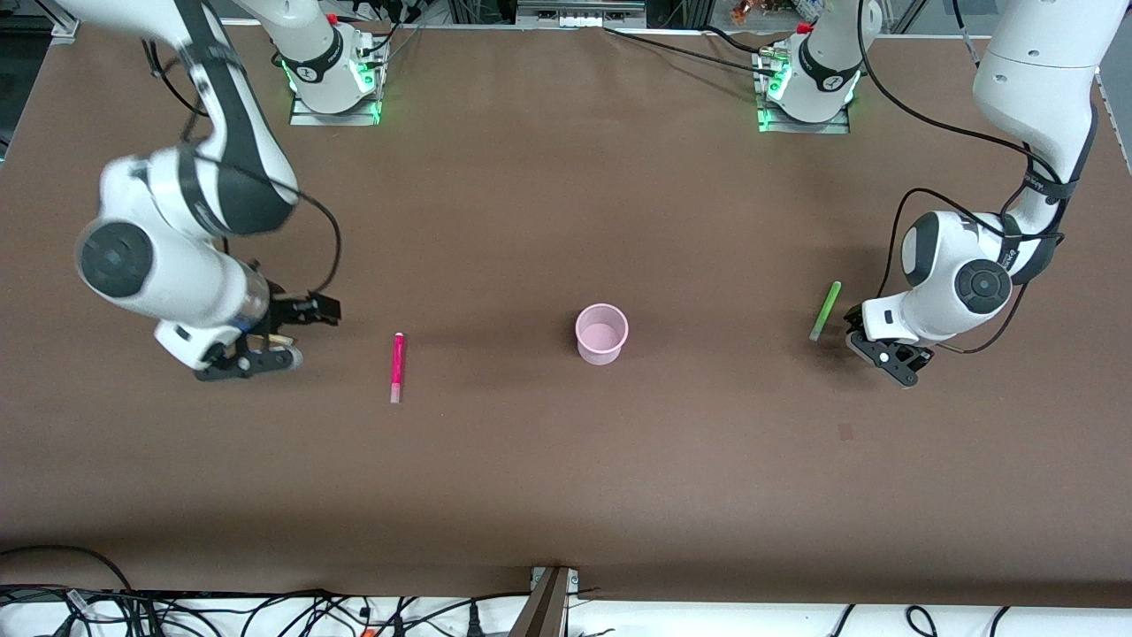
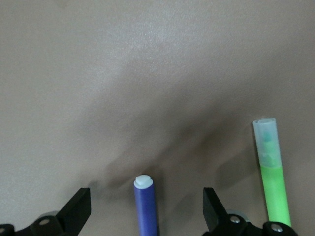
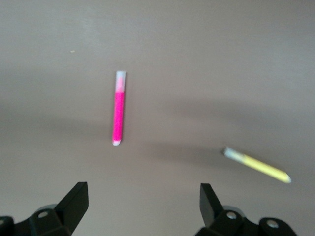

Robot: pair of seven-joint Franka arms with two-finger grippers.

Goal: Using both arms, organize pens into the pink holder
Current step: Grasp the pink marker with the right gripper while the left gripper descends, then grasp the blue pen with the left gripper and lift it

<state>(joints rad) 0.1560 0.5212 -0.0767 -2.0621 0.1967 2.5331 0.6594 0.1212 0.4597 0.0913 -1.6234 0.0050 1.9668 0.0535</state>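
Observation:
The pink holder [image 1: 601,333] stands upright mid-table. The magenta pen [image 1: 397,367] lies toward the right arm's end; it also shows in the right wrist view [image 3: 118,110] beside the yellow pen [image 3: 258,165]. My right gripper [image 1: 281,336] is open and empty [image 3: 142,196], apart from both pens. The green pen [image 1: 825,310] lies toward the left arm's end. My left gripper [image 1: 887,351] is open [image 2: 146,202] and straddles the purple pen [image 2: 146,211], with neither finger touching it. The green pen [image 2: 273,182] lies just outside one finger. The purple pen is hidden in the front view.
The brown table [image 1: 566,221] carries only these things. The two arm bases [image 1: 332,75] [image 1: 809,84] stand along its edge farthest from the front camera. Cables hang below the edge nearest the camera [image 1: 265,610].

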